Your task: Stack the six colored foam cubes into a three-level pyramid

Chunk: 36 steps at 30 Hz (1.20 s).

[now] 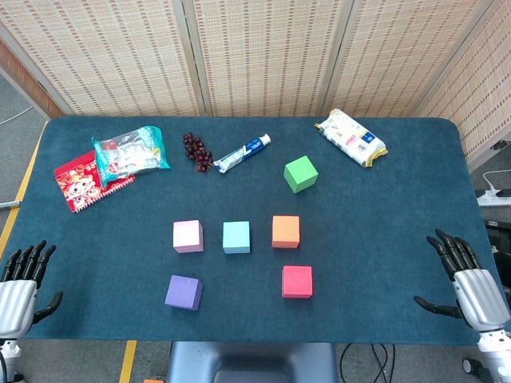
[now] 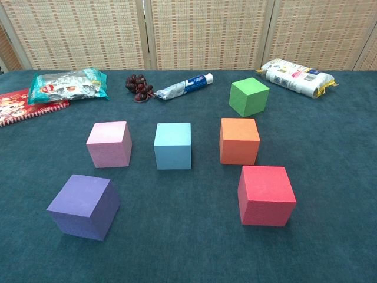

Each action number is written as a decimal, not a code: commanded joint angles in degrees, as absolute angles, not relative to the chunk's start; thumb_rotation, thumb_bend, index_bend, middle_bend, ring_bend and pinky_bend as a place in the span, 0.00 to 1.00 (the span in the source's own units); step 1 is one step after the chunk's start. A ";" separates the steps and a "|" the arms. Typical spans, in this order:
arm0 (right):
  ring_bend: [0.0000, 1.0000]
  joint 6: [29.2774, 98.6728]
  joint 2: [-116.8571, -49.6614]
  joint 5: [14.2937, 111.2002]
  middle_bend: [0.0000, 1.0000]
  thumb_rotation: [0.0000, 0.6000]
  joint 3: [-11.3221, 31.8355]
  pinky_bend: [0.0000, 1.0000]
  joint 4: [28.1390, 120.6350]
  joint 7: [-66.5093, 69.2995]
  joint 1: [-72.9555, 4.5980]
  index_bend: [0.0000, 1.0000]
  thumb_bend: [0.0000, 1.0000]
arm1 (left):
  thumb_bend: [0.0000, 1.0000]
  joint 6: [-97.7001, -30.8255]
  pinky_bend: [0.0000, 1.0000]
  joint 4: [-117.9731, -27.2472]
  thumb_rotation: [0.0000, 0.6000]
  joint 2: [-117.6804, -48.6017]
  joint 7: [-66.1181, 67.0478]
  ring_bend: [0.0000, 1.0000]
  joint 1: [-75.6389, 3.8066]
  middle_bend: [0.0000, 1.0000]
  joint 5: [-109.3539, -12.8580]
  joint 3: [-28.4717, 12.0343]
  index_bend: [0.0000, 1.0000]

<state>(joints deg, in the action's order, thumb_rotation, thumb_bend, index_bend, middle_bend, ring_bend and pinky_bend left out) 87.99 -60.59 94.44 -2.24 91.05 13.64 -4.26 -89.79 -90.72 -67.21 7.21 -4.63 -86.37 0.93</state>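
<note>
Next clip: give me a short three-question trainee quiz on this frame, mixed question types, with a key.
1. True or false: one cube already rests on top of another.
2. Which cube lies farthest from the robot? A) purple cube B) green cube C) red cube
3. Fill in: the pink cube, light blue cube and ____ cube form a row.

Key: 1. False; all six sit apart on the table, and the left hand and right hand hold nothing. 2. B. 3. Orange.

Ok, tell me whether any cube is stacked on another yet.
No: the green cube and the other five each sit apart, directly on the table.
</note>
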 commanded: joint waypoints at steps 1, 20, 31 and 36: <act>0.00 87.94 -59.98 94.67 0.00 1.00 -2.40 0.00 91.89 13.50 -4.13 0.00 0.16 | 0.31 -89.70 0.04 -90.19 1.00 -67.57 6.57 0.00 -4.74 0.02 -86.71 0.65 0.07; 0.00 89.08 -56.86 96.98 0.00 1.00 -0.39 0.00 95.93 13.24 -5.44 0.00 0.16 | 0.30 -66.17 0.08 -88.67 1.00 -66.51 -9.32 0.03 -23.58 0.08 -87.07 -6.65 0.11; 0.00 83.61 -56.96 94.01 0.00 1.00 1.61 0.00 97.38 12.32 -8.94 0.00 0.16 | 0.31 -47.53 0.09 -84.06 1.00 -71.67 -11.38 0.00 -34.88 0.01 -80.03 -8.27 0.02; 0.00 81.30 -57.49 92.50 0.00 1.00 2.40 0.00 97.16 12.03 -10.38 0.00 0.16 | 0.31 -43.79 0.09 -80.95 1.00 -75.06 -12.91 0.00 -37.75 0.00 -78.38 -8.45 0.02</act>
<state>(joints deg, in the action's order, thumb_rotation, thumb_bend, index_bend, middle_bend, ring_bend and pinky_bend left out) 81.61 -57.34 92.79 2.20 97.23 12.12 -10.09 -44.69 -81.88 -74.05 -12.21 -36.85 -79.16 -8.23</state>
